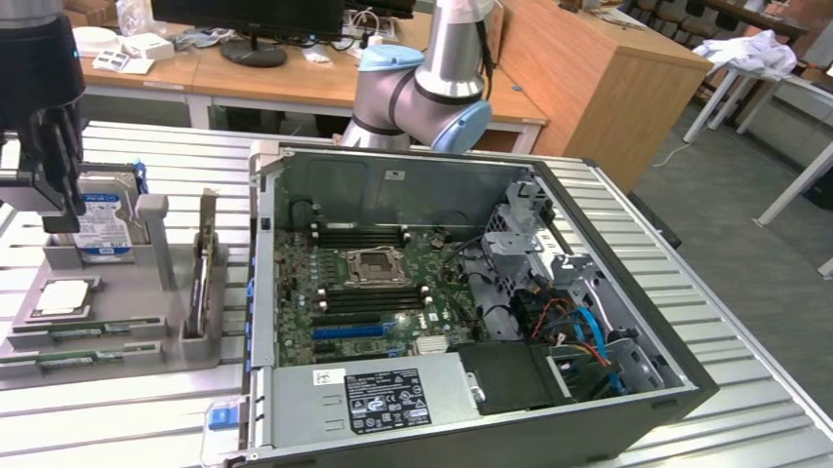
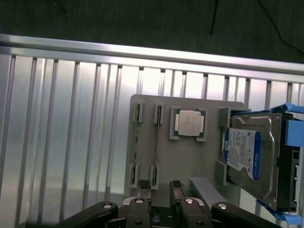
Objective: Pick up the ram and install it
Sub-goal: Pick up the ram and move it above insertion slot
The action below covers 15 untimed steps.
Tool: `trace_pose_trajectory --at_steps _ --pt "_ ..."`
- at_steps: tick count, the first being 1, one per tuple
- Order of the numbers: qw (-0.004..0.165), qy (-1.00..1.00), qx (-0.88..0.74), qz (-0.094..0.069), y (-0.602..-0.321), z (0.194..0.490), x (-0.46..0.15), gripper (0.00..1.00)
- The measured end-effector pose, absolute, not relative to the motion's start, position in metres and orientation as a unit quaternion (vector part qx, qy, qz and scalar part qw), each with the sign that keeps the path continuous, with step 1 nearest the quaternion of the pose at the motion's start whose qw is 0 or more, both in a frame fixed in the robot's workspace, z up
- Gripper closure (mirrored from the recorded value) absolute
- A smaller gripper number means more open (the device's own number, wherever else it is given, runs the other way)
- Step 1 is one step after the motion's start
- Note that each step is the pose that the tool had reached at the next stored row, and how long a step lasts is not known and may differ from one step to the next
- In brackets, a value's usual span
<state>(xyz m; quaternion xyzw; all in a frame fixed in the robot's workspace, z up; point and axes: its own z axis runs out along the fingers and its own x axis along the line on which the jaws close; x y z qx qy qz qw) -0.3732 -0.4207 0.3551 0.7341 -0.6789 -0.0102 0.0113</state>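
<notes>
- The gripper (image 1: 55, 210) hangs high over the grey parts tray (image 1: 137, 292), at about nine o'clock in the exterior view. Its fingers (image 2: 144, 190) stand apart with nothing between them, so it is open and empty.
- The ram (image 2: 156, 142) stands on edge in a narrow slot of that tray, with a small bracket at each end. It sits just beside the loose processor chip (image 2: 188, 123).
- A second stick (image 2: 137, 142) stands parallel to it, on the side away from the chip.
- From the wrist camera, the gap between the fingers looks lined up with the ram's thin top edge, near one end. The gripper is above the ram and not touching it.
- The hard drive (image 1: 104, 219) stands upright at twelve o'clock from the chip in the exterior view.
- The open computer case (image 1: 690, 385) lies at three o'clock from the tray, and its black memory slots (image 1: 371, 297) show on the board inside.
- I'd judge the ram light and stiff but easily damaged: a thin board that would crack if twisted and tip if caught off-centre.
- The sensible hold looks to be across its two flat faces, near the middle of the upper edge. The squeeze should be gentle, and the fingers should stay off the lower contact edge.
</notes>
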Motion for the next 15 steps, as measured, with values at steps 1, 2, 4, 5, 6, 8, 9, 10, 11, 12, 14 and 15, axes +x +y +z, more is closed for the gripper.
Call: trace_pose_trajectory --at_steps 1,2,4,5,6,8,9,10,11,12,14,15 --pt "0.011 -0.679 0.734 -0.010 -0.421 0.354 -0.373 0.70" --pt "0.011 -0.679 0.734 -0.010 -0.421 0.353 -0.373 0.70" --pt "0.011 -0.679 0.734 -0.010 -0.421 0.351 -0.373 0.70" --pt "0.011 -0.679 0.734 -0.010 -0.421 0.350 -0.373 0.70" --pt "0.011 -0.679 0.734 -0.010 -0.421 0.349 -0.373 0.70" --pt "0.011 -0.679 0.734 -0.011 -0.421 0.347 -0.373 0.70" --pt "0.011 -0.679 0.734 -0.011 -0.421 0.346 -0.373 0.70" --pt "0.011 -0.679 0.734 -0.011 -0.421 0.345 -0.373 0.70" --pt "0.011 -0.679 0.734 -0.011 -0.421 0.344 -0.373 0.70" --pt "0.011 -0.679 0.734 -0.011 -0.421 0.343 -0.373 0.70" --pt "0.011 -0.679 0.734 -0.011 -0.421 0.341 -0.373 0.70" --pt "0.011 -0.679 0.734 -0.011 -0.421 0.340 -0.373 0.70"
